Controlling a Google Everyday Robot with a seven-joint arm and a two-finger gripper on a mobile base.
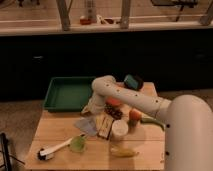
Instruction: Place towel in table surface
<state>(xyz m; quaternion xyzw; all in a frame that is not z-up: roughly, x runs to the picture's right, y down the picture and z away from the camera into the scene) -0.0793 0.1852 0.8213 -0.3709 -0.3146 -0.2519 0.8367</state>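
Note:
A grey-blue towel (86, 125) lies crumpled on the wooden table (55, 127), left of the middle. My white arm reaches in from the lower right and bends down over the table's back part. My gripper (92, 108) hangs just above and behind the towel, at the front right corner of the green tray (67, 93). I cannot tell whether it touches the towel.
A snack packet (104, 125), a white cup (119, 130), an orange bottle (134, 118) and a bunch of dark grapes (114, 111) crowd the table's middle. A dish brush (54, 149), a green cup (77, 144) and a banana (124, 151) lie in front. A teal sponge (131, 81) sits at the back.

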